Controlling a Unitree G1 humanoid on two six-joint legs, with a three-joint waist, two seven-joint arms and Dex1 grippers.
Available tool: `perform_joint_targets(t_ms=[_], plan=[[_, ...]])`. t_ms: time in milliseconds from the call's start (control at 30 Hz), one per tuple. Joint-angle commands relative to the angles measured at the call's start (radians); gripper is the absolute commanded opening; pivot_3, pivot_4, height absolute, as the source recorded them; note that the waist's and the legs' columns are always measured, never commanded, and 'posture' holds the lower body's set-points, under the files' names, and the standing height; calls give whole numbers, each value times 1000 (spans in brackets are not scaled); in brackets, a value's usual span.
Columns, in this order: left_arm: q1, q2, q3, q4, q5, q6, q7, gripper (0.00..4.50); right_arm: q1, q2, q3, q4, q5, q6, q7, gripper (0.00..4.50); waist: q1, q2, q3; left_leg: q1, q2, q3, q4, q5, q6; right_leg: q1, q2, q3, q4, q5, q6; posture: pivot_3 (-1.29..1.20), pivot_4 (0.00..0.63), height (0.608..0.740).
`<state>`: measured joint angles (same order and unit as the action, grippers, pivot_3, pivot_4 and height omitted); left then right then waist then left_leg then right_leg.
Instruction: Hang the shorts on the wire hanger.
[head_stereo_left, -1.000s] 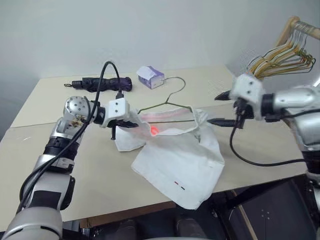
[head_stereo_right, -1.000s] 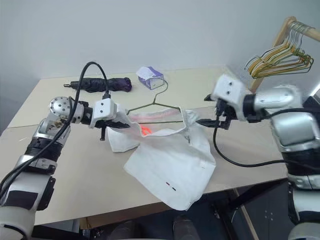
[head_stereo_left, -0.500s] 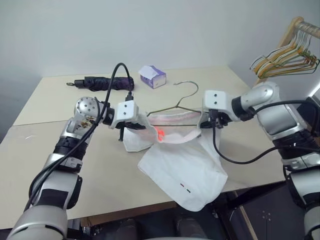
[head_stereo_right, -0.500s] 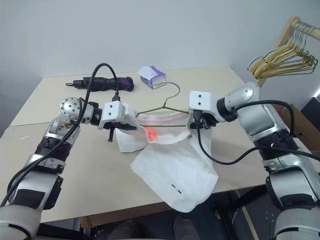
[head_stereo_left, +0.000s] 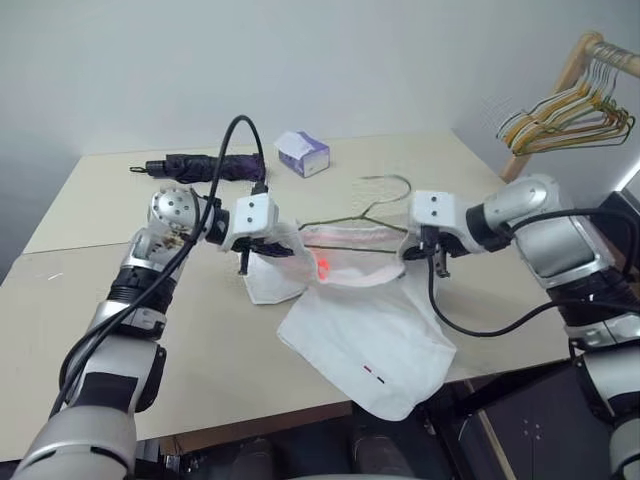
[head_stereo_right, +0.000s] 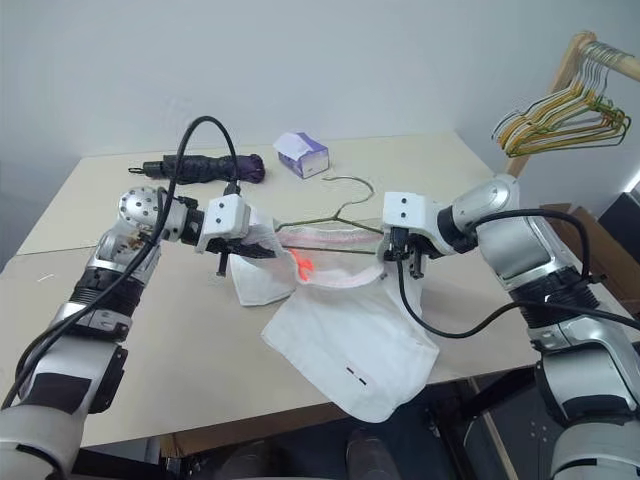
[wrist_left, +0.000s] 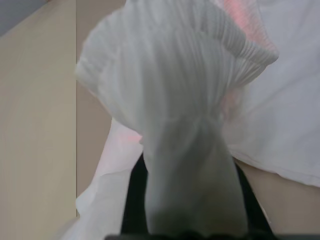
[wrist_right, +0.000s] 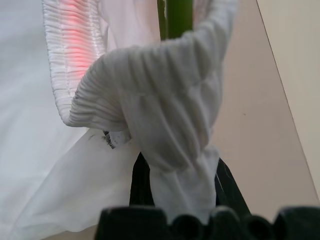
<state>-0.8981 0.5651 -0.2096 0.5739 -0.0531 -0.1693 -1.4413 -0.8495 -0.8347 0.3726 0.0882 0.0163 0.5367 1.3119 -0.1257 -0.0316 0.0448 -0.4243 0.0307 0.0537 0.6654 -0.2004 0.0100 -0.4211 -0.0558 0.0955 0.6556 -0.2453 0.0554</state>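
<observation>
You have the shorts stretched by the waistband between both arms above the beige desk, with the legs draping down onto the desk top and one corner hanging past its near edge. Your left end effector is clamped on the gathered waistband at its left end; in the left wrist view the bunched cloth sits wedged between the two black fingers. Your right end effector is closed tight on the right end of the waistband, and the right wrist view shows a fold of ribbed elastic pinched between its fingers. The wire hanger sits just behind the raised waistband, its lower bar running along the pinkish trim and its hook curving up toward the back of the desk; you cannot tell from these views whether the bar is already inside the waist opening. A small dark-and-red mark shows near the hem. Farther back on the desk lie a folded dark umbrella and a purple-white tissue box. A bunch of yellow and pale hangers hangs on a wooden rack at the right.
</observation>
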Motion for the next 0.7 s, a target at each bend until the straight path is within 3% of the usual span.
perform_joint_targets(t_ms=[33, 267, 433, 700], plan=[[-25, -2, 51, -19, -71, 11, -15, 2086, 35, -43, -112, -69, 64, 98, -7, 0, 1, 0, 0, 0, 0, 0, 0, 0, 0, 0, 0, 0, 0, 0, 0, -106, 0, 740], [-49, 11, 145, 4, -120, 32, 106, 4414, 236, -104, -279, -211, 195, 315, -79, 0, 1, 0, 0, 0, 0, -1, 2, 0, 0, 1, 0, 0, 1, 0, 0, -114, 0, 740], [-71, -51, 275, -56, -199, 113, 329, 4486, 381, -66, -452, -289, 271, 545, -242, 0, 2, 0, 0, 0, 0, -1, 3, 0, 0, 1, 0, 0, 2, 0, 0, -121, 0, 740], [9, -135, 356, -474, -545, 531, 407, 4486, 434, 113, -756, -265, 248, 847, -612, 0, -2, 1, -1, 0, -1, -2, 3, 0, 0, 1, -1, 1, 2, 0, 1, -146, 0, 740]])
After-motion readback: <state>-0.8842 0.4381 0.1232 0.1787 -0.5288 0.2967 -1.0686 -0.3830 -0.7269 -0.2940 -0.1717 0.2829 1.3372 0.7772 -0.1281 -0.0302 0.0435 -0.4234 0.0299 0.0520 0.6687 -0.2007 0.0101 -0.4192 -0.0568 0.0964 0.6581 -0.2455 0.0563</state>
